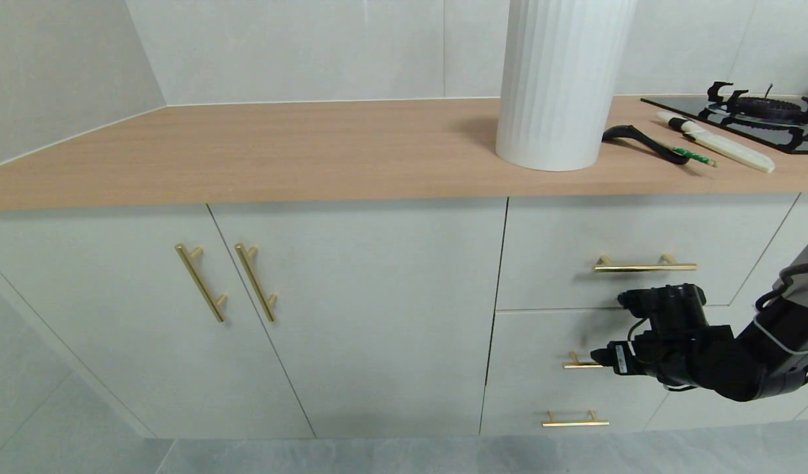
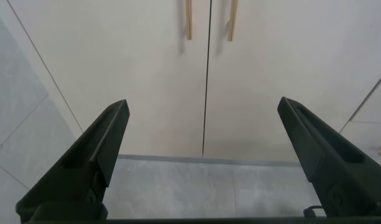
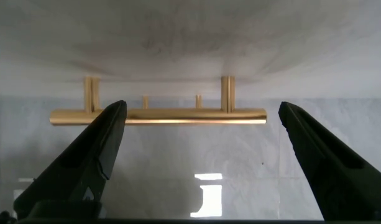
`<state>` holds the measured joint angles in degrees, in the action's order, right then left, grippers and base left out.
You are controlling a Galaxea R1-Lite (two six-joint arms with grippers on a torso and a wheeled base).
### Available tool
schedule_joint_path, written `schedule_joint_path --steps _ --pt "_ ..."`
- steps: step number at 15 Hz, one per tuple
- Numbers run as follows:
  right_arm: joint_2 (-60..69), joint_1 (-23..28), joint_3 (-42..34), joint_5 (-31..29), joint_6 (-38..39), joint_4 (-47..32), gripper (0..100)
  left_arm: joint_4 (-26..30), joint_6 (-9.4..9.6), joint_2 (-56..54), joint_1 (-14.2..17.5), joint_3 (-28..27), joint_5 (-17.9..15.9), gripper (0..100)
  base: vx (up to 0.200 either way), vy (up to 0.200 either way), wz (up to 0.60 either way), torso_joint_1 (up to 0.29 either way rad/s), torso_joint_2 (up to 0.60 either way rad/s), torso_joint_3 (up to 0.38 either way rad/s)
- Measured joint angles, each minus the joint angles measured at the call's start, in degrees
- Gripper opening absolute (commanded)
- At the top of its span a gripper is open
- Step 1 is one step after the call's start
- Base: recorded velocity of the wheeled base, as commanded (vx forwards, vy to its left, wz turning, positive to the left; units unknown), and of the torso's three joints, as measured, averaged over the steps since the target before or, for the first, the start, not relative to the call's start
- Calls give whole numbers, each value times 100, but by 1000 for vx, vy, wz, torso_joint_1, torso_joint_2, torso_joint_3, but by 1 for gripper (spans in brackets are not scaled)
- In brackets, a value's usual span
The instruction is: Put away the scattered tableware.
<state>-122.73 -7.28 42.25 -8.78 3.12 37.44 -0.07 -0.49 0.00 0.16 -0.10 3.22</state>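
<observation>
The left gripper (image 2: 202, 104) hangs low before the cabinet, its jaws spread wide with nothing between them, facing the seam where the two cabinet doors meet. The right gripper (image 1: 608, 359) is also spread wide and holds nothing. It sits at the middle drawer handle (image 1: 578, 364), and in the right wrist view that gold bar (image 3: 159, 116) runs across the gap between the two fingers; whether they touch it cannot be told.

There are three drawers stacked on the right, each with one gold handle: the top one (image 1: 644, 266), the middle one, and the bottom one (image 1: 575, 421). To their left are two doors with two slanted gold handles (image 1: 201, 283) (image 1: 257, 282).

On the wooden countertop (image 1: 278, 151) above stands one white ribbed cylinder (image 1: 558, 79). Just beside it, towards the stove (image 1: 759, 112), lie three pieces of tableware: one black ladle (image 1: 644, 141), one thin green stick (image 1: 697, 156) at the ladle's bowl, and one cream utensil (image 1: 720, 146).
</observation>
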Motion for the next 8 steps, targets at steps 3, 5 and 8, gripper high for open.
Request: schedule_joint_path --steps 3,5,8 --pt "-166 -7 -20 -178 2 439 100 0 0 0 0 0 0 100 0 0 0 0 0 0" --pt "-310 -33 -50 -347 2 712 100 0 0 0 0 0 0 100 0 0 0 0 0 0" --pt "-445 -40 -63 -371 5 775 100 0 -2 0 0 0 1 100 0 0 0 0 0 0"
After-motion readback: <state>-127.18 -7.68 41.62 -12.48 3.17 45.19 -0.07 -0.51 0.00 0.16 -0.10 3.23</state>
